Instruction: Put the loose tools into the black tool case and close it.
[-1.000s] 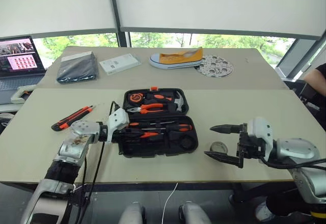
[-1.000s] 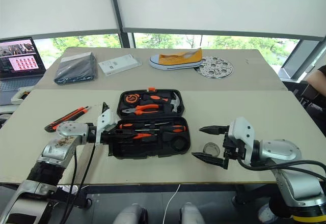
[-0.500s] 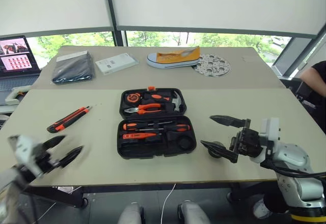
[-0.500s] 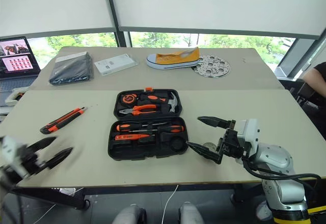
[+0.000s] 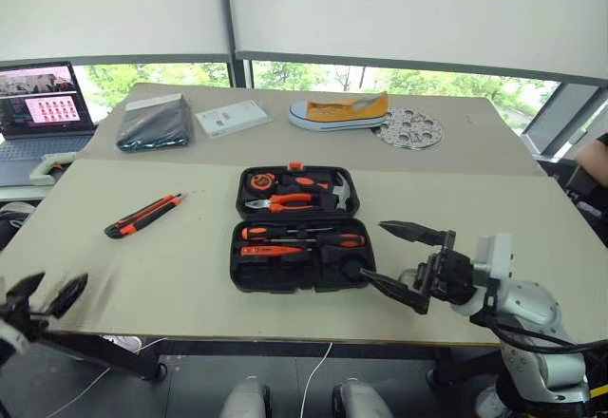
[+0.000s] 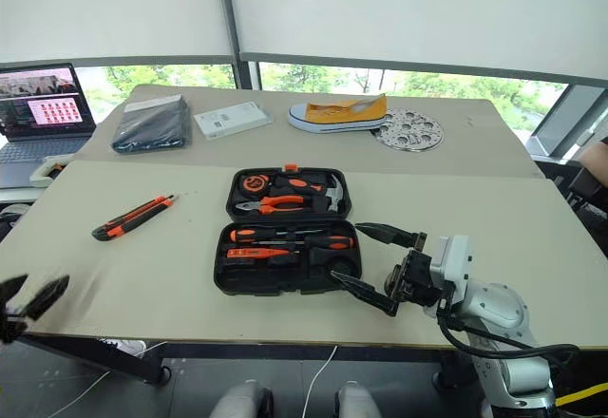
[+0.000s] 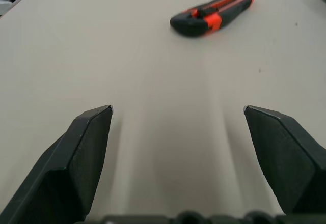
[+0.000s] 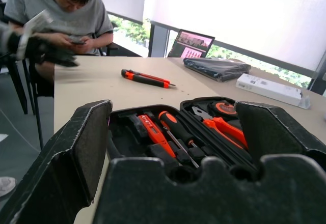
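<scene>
Black tool case [image 5: 296,229]: open flat, mid-desk, orange-black tools in slots. Orange-black knife [image 5: 143,215]: loose, well left of case.

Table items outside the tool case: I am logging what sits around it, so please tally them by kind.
Utility knife: 1
Yellow sneaker: 1
Perforated round disc: 1
White flat box: 1
Dark flat pouch: 1
Clear tape roll: 1
Total: 6
</scene>
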